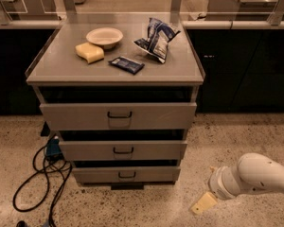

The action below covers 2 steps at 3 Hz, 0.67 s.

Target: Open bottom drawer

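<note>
The bottom drawer (127, 175) is the shallowest grey front of the cabinet's three, low near the floor, with a small black loop handle (127, 175) at its centre. It looks shut, flush under the middle drawer (123, 150). The tallest drawer (118, 116) is on top. My gripper (203, 203) hangs low over the floor at the lower right, to the right of the bottom drawer and well apart from its handle. One pale finger (203, 203) shows below the white wrist (248, 176).
On the cabinet top (61, 70) lie a white bowl (104, 36), a yellow sponge (89, 52), a dark snack bar (127, 64) and a blue chip bag (157, 38). Black cables (42, 174) coil on the floor at the cabinet's left. A dark counter runs behind.
</note>
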Available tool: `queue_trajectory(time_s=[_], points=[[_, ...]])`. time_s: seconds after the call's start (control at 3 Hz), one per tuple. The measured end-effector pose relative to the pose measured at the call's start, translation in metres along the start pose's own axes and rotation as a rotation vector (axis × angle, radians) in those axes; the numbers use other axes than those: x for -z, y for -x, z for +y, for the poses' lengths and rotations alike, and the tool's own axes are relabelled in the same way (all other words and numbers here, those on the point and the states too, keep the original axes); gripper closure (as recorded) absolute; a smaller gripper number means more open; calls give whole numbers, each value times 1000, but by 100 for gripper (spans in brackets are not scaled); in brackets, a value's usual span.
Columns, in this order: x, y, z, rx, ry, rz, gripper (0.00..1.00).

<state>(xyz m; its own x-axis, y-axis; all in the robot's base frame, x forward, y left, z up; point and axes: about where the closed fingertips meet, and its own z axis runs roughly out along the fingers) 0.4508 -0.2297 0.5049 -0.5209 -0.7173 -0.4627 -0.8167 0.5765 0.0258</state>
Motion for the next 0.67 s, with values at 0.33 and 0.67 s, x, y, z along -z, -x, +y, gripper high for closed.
queue_trajectory(time_s=[0.33, 0.67], points=[[-56, -18, 18, -44, 133, -114, 0], [-54, -17, 17, -43, 130, -113, 0]])
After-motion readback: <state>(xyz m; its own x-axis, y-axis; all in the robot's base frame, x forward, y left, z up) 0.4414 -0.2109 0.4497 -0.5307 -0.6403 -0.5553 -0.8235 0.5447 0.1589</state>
